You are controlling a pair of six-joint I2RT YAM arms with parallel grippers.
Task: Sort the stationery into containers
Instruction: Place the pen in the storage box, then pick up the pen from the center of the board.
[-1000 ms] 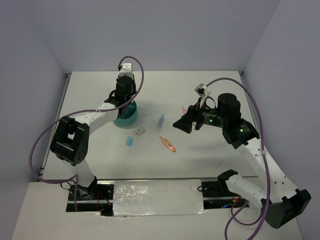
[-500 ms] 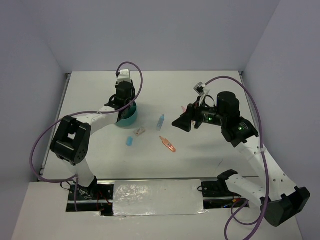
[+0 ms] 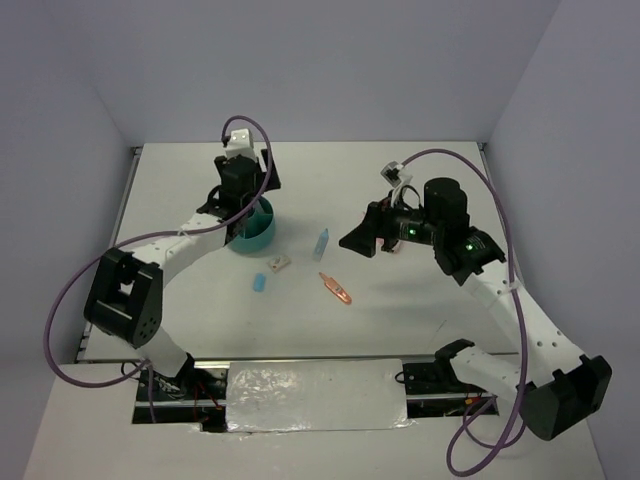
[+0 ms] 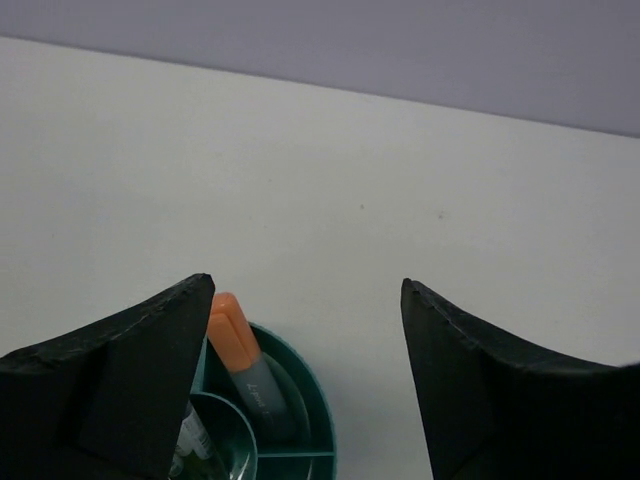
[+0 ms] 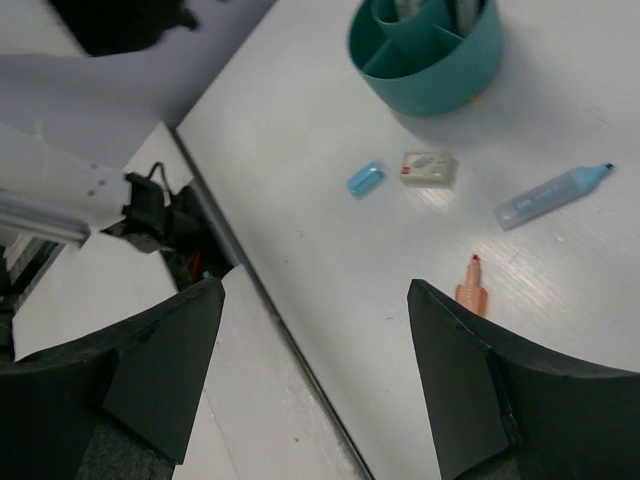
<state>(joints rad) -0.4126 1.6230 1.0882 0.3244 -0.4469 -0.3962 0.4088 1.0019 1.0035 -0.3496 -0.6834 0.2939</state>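
A drop-off step is judged to be in hand: the left hand is being held released, its jaws spread wide with nothing between them, directly over the teal organizer in the upper left of the overhead view. An orange marker is being shown lying tilted in an outer compartment beside the centre cup (what else sits in there is too dark to be named). The right hand is likewise being held released and empty, right of centre above the tabletop. Four items are being left unsorted in the middle of the frame: a blue marker, an orange-pink marker below it, and a whitish-tan piece and a small blue eraser, both just below the organizer and apart from each other. The next move is judged to call for an open hand being lowered over one of these, the blue marker being nearest the right hand, with the jaws being set across its narrow body before being closed.
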